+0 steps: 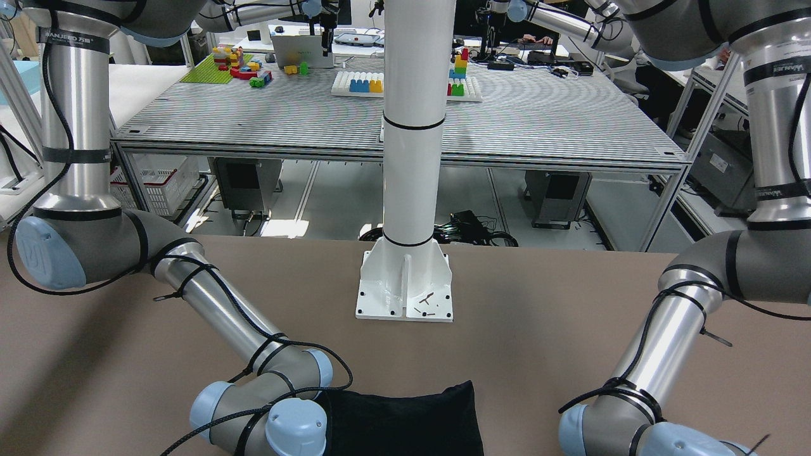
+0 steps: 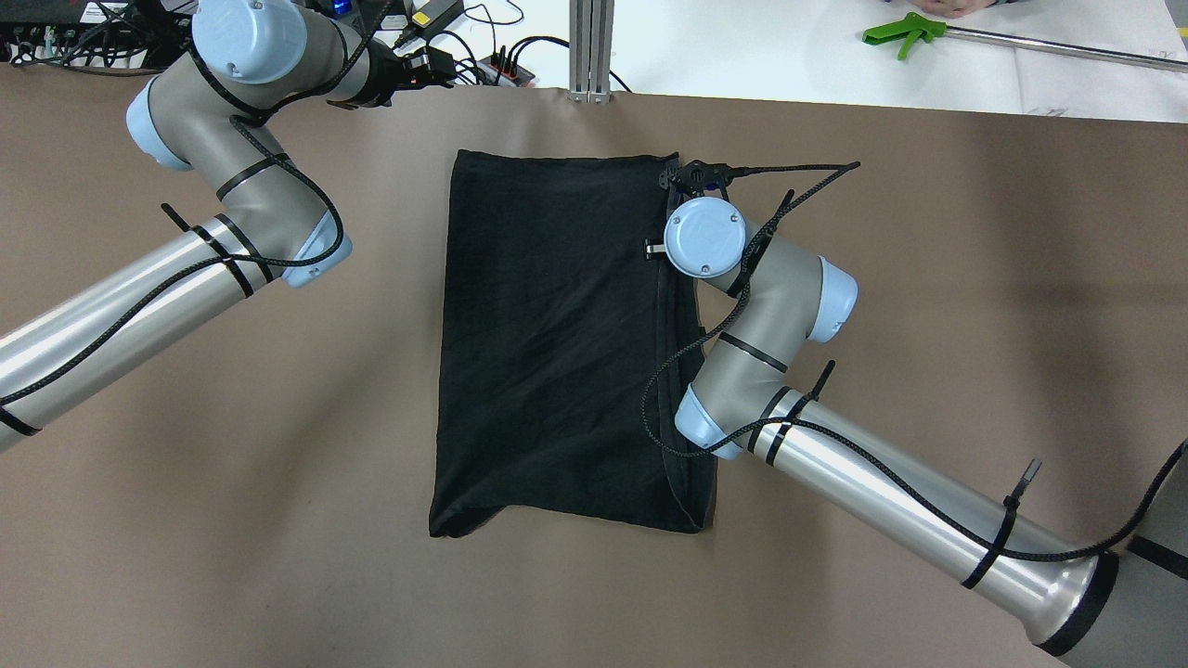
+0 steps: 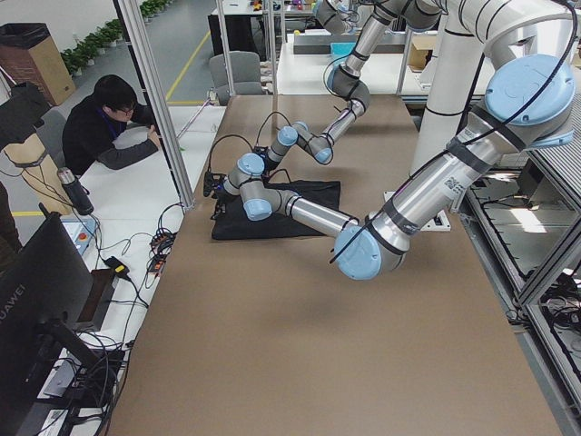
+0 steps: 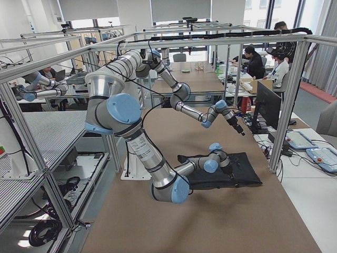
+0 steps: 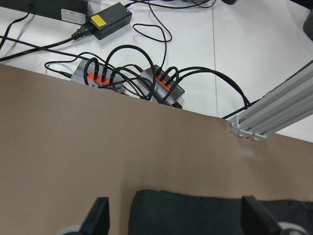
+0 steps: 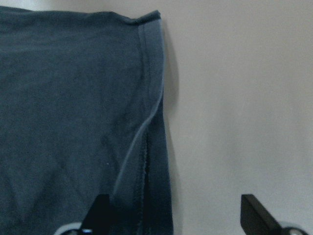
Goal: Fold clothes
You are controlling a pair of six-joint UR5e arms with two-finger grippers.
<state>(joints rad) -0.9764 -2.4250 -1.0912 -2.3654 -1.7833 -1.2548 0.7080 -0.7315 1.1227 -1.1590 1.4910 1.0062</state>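
The clothes are one black garment (image 2: 557, 343), folded into a tall rectangle in the middle of the brown table (image 2: 974, 278). My right gripper (image 6: 178, 215) is open and low over the garment's far right corner. It straddles the hemmed edge (image 6: 149, 73), one finger (image 6: 100, 208) over the cloth and the other over bare table. From above, its wrist (image 2: 705, 237) covers that edge. My left gripper (image 5: 178, 220) is open too, above the garment's far left corner (image 5: 195, 213) near the table's far edge, with nothing between its fingers (image 5: 100, 215).
Power strips and cables (image 5: 127, 81) lie just past the far table edge, beside an aluminium post (image 2: 591, 46). A green tool (image 2: 896, 35) rests on the white bench beyond. The white pillar (image 1: 408, 158) stands bolted at the robot's side. A person (image 3: 113, 127) sits at the neighbouring desk.
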